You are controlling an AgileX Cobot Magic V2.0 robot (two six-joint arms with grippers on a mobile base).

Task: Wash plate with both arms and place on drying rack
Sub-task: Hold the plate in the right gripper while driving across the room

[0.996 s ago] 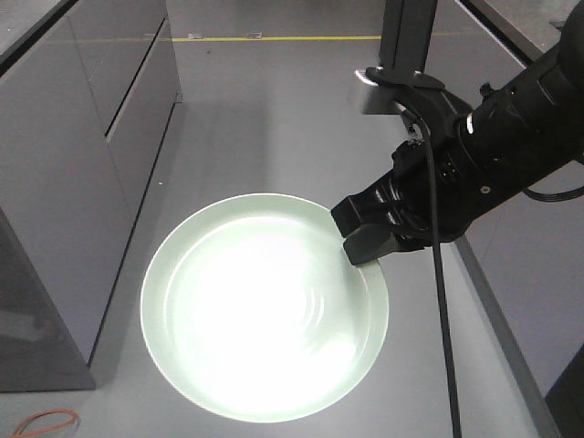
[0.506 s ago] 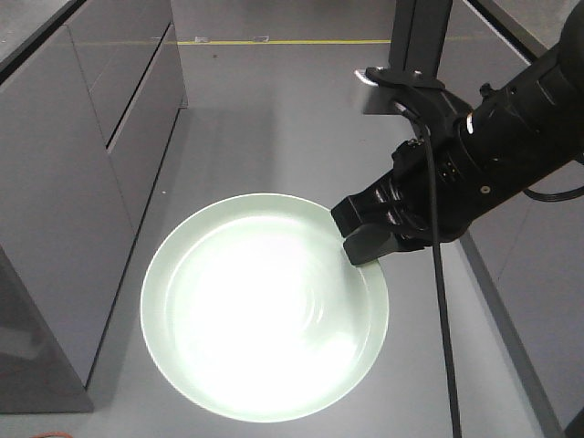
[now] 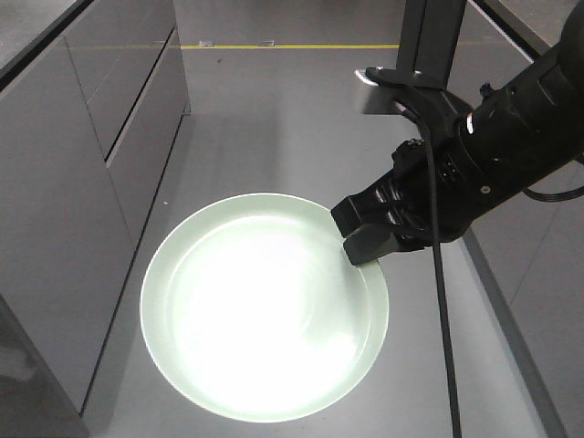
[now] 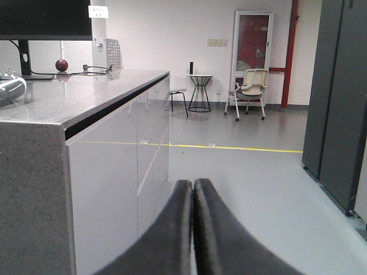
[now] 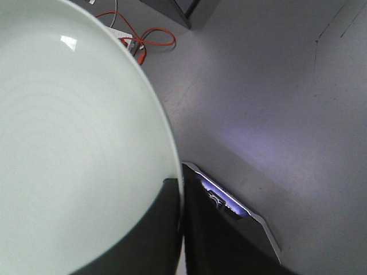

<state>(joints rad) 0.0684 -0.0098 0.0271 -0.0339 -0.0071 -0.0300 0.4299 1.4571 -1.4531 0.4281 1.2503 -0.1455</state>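
Observation:
The pale mint-green plate (image 3: 265, 310) hangs tilted above the grey floor, glaring white in its middle. My right gripper (image 3: 365, 245), at the end of a bulky black arm (image 3: 493, 155), is shut on the plate's upper-right rim. In the right wrist view the rim of the plate (image 5: 74, 143) sits pinched between the dark fingers of the right gripper (image 5: 182, 189). My left gripper (image 4: 193, 186) shows only in the left wrist view, shut with its fingers pressed together and nothing between them. The drying rack is out of view.
A grey cabinet run (image 3: 82, 164) with a stone counter (image 4: 69, 97) lines the left side. A dark column (image 3: 429, 46) stands behind the right arm, and tall dark cabinets (image 4: 338, 103) line the right. A yellow floor line (image 3: 274, 46) crosses ahead. An orange cable (image 5: 143, 40) lies on the floor.
The floor, cabinet and yellow line have slid down the front view, and an orange cable at lower left has left it. Plate and right gripper keep their place in the frame.

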